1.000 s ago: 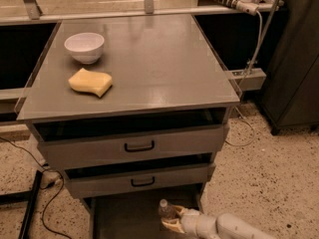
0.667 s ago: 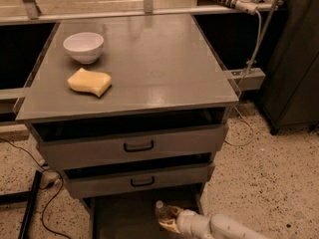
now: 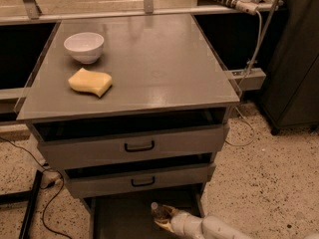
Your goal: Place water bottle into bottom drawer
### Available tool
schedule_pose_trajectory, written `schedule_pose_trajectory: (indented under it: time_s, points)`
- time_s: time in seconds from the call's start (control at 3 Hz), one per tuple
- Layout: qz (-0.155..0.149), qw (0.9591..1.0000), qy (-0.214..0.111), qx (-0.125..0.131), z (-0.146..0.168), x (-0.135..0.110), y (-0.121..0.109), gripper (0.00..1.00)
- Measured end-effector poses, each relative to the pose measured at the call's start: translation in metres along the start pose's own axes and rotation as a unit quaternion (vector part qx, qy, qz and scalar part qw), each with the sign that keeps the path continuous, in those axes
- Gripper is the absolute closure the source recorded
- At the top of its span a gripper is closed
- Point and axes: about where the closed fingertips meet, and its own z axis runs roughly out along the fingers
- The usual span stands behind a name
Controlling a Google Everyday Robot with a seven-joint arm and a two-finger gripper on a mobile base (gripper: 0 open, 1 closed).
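The water bottle point(image 3: 158, 211), clear with a white cap, shows at the bottom edge of the camera view, over the right part of the open bottom drawer point(image 3: 119, 218), a dark flat tray under the grey cabinet. My gripper point(image 3: 167, 219) reaches in from the lower right on a white arm point(image 3: 214, 228) and is shut on the water bottle, which tilts cap-up toward the left. The bottle's lower part is hidden behind the fingers.
Two shut drawers with black handles point(image 3: 139, 146) point(image 3: 143, 182) sit above the open one. A white bowl point(image 3: 84, 46) and a yellow sponge point(image 3: 90, 81) lie on the cabinet top point(image 3: 164, 68). Cables point(image 3: 30, 158) run on the floor at left; a dark cabinet point(image 3: 294, 59) stands right.
My gripper has moved a little to the left with the water bottle, further over the bottom drawer. Bowl, sponge and upper drawers have not moved.
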Motion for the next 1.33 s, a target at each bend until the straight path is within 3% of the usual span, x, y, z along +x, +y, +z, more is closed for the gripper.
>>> schedule_pose_trajectory:
  time_s: [0.33,0.67,1.33]
  points:
    - [-0.041,0.9988,0.025,0.004,0.014,0.013,0.002,1.00]
    - [-0.049,0.9981,0.037,0.008,0.020,0.023,0.001,1.00]
    - [-0.049,0.9981,0.037,0.008,0.021,0.023,0.001,0.58]
